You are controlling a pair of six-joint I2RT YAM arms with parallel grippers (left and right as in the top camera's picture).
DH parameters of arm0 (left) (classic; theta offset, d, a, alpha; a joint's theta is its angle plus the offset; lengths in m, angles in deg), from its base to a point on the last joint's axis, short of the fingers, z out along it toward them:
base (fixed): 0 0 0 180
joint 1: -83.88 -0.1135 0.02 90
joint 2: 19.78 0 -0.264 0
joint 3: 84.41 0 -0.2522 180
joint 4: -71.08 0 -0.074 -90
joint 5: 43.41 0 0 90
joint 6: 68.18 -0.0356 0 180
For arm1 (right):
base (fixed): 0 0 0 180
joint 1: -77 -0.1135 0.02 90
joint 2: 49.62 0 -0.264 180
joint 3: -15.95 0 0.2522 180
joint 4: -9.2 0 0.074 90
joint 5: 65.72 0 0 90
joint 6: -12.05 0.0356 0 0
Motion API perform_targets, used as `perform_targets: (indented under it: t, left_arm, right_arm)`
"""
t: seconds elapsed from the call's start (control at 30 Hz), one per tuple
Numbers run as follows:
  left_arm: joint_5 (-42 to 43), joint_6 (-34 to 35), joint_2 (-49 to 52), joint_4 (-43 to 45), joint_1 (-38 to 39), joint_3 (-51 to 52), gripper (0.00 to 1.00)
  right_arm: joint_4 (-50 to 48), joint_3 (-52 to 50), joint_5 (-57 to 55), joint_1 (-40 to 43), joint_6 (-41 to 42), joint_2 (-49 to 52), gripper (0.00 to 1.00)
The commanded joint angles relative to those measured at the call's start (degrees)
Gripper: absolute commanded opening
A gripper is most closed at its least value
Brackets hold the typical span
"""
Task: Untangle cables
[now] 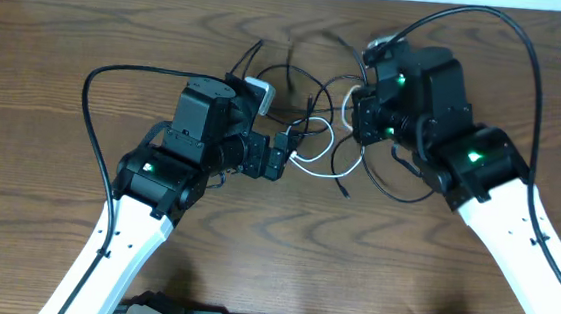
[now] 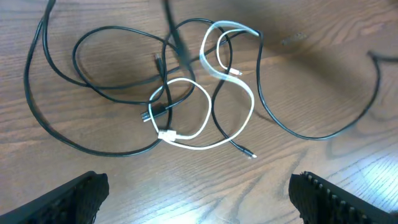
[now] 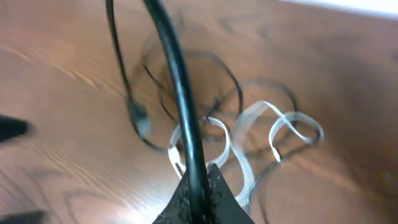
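**Insp. note: cable sort, two-arm stn.**

**R gripper** (image 3: pixel 199 186): jaws together, clamping one black strand (image 3: pixel 180 93). The strand is running from the jaws up through the centre of the R wrist view to the top edge. It is blurred there, so it appears to be hanging clear of the table (image 1: pixel 47 58). Judgement: it is being held up to draw that cord out of the pile and show where it is crossing the others.

**L gripper** (image 2: pixel 199 186): jaws wide apart, nothing between them. Only the finger tips (image 2: pixel 74 199) are showing, at lower left and lower right of the L wrist view. It is hovering near the tangle and facing it, prob. standing ready to pin or take a second cord.

**Cables** (image 2: pixel 165 112): lying at centre of the overhead view, between the two grippers.
- Several thin black cords are looping wide and overlapping.
- A white cable (image 2: pixel 251 106) is winding an S-shape w/ two loops through the middle, crossing black strands at several pts.
- Small plug ends (image 2: pixel 247 154) are showing at centre and lower centre.
- A black loop (image 2: pixel 317 137) at right of the L wrist view is lying open, apart from the main cluster.

**Condition:** not yet separated. No tight knot is visible, and the over/under order cannot be told.
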Motion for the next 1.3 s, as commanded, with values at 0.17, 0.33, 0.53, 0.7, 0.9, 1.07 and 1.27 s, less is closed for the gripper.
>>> perform_targets:
  t: [0.17,0.33,0.53,0.7,0.9,1.07,1.27]
  left_arm:
    - [0.66,0.5,0.2,-0.13,-0.24,-0.57,0.98]
    - [0.66,0.5,0.2,-0.15,-0.24,-0.57,0.98]
    - [0.66,0.5,0.2,-0.13,-0.24,-0.57,0.98]
    - [0.66,0.5,0.2,-0.15,-0.24,-0.57,0.98]
    - [0.68,0.52,0.22,-0.2,-0.24,-0.57,0.98]
    - [0.68,0.52,0.22,-0.37,-0.24,-0.57,0.98]
    - [0.68,0.5,0.2,-1.01,-0.24,-0.57,0.98]
  right_arm:
    - [9.05,-0.22,-6.67,-0.13,0.09,9.42,0.99]
    - [12.94,-0.22,-17.53,-0.09,6.1,13.6,0.99]
    - [10.91,-0.22,-13.4,-0.09,6.19,18.45,0.99]
    - [5.25,-0.22,-12.5,-0.09,6.19,22.58,0.9]
    - [-7.91,-0.22,-13.62,0.07,14.12,26.29,0.64]
    - [-17.99,-0.22,-13.55,0.63,27.17,28.02,0.47]
    - [-18.71,-0.22,-13.53,0.5,34.53,30.14,0.43]
